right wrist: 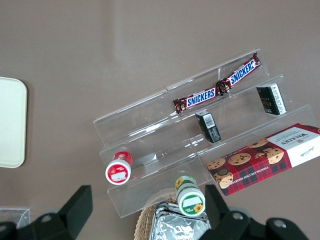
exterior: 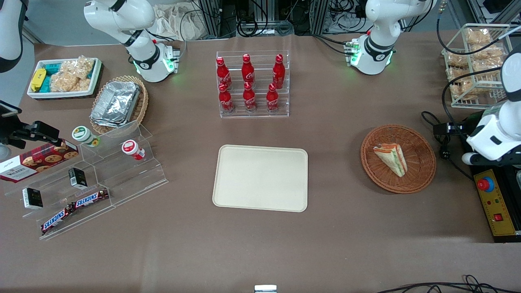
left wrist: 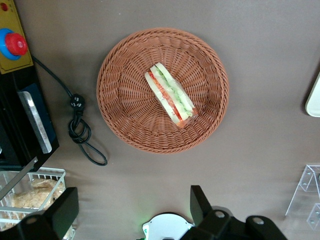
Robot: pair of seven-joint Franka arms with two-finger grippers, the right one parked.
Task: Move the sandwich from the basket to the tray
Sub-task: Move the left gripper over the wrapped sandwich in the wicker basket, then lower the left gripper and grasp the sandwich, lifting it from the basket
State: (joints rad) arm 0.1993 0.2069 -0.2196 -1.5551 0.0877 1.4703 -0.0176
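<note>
The sandwich (exterior: 391, 158) is a pale wedge with green and orange-red filling. It lies in the round reddish-brown wicker basket (exterior: 423, 179), toward the working arm's end of the table. The wrist view shows the sandwich (left wrist: 170, 95) lying across the basket's (left wrist: 120, 115) middle. My left gripper (left wrist: 132, 212) is open and empty, its fingers (left wrist: 200, 202) wide apart, held high above the bare table beside the basket. The working arm (exterior: 494, 136) hangs at the table's edge beside the basket. The cream tray (exterior: 260, 178) lies flat and bare at the table's middle; its edge shows in the wrist view (left wrist: 315, 97).
An emergency-stop box (exterior: 494, 203) and a coiled black cable (left wrist: 80, 132) lie beside the basket. A wire rack of snack bags (exterior: 474, 61) stands farther from the camera. A cola bottle rack (exterior: 252, 83) stands above the tray. An acrylic step shelf (exterior: 93, 179) with snacks stands toward the parked arm's end.
</note>
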